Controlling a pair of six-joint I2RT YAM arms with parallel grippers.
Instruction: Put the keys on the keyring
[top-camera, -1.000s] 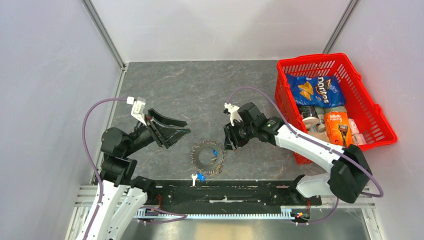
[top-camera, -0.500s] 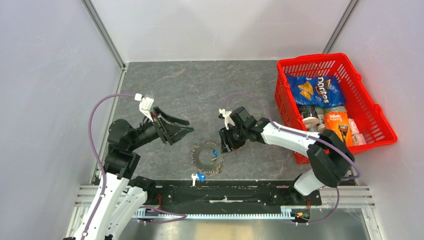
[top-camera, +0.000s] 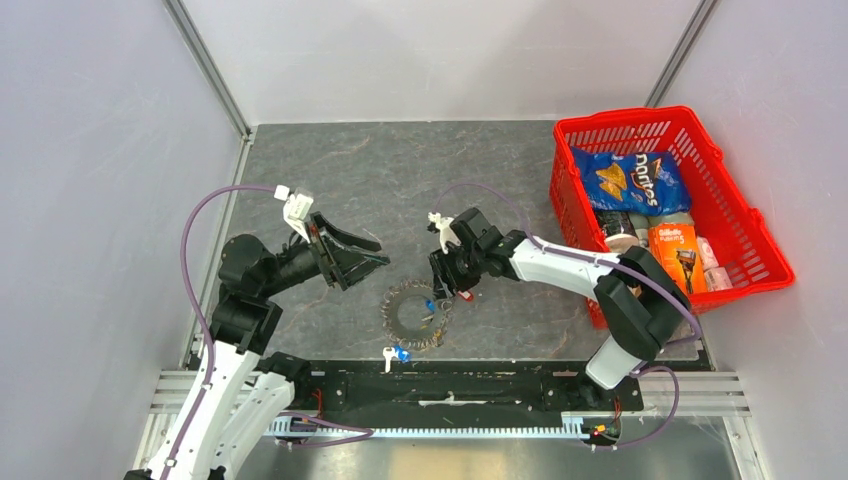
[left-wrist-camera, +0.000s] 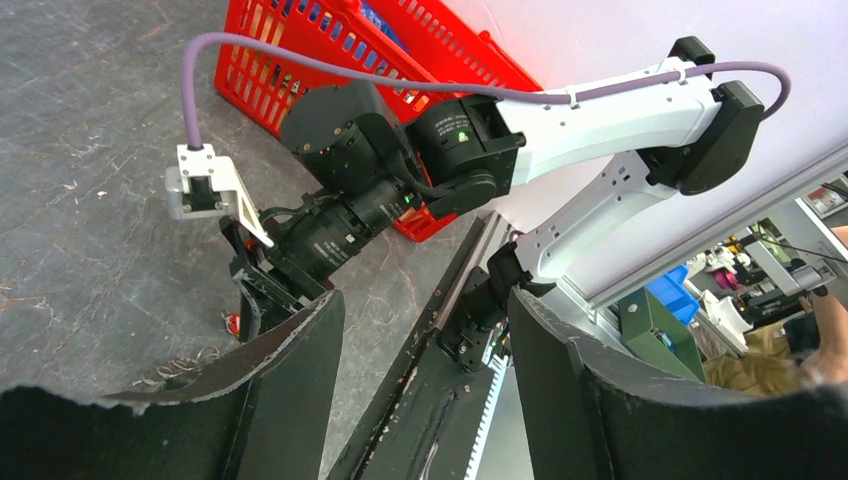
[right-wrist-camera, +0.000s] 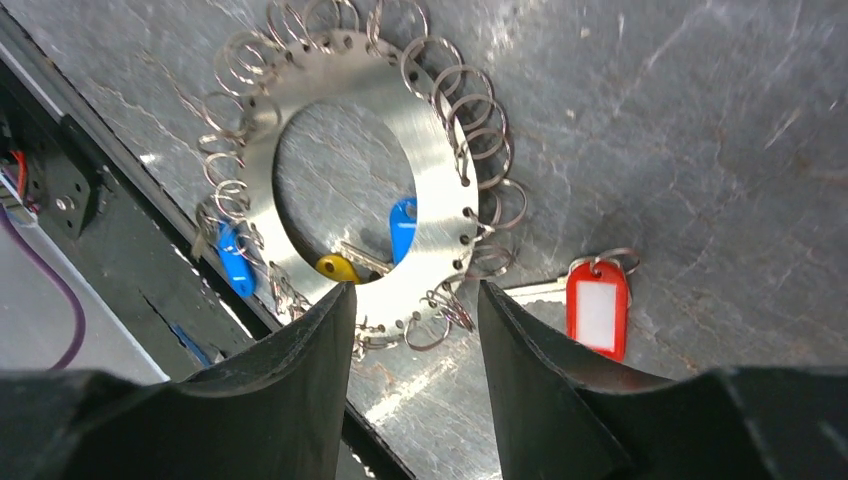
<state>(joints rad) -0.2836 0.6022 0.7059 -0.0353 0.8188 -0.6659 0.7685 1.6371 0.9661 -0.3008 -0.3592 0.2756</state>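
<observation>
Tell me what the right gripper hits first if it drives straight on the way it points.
Probably the keyring: its near rim lies between the right gripper's open fingers in the wrist view. The red-tagged key lies just outside them. Depth is unclear.

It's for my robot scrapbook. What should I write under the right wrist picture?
Open right gripper hovers over the keyring, a red-tagged key lying beside it.
</observation>
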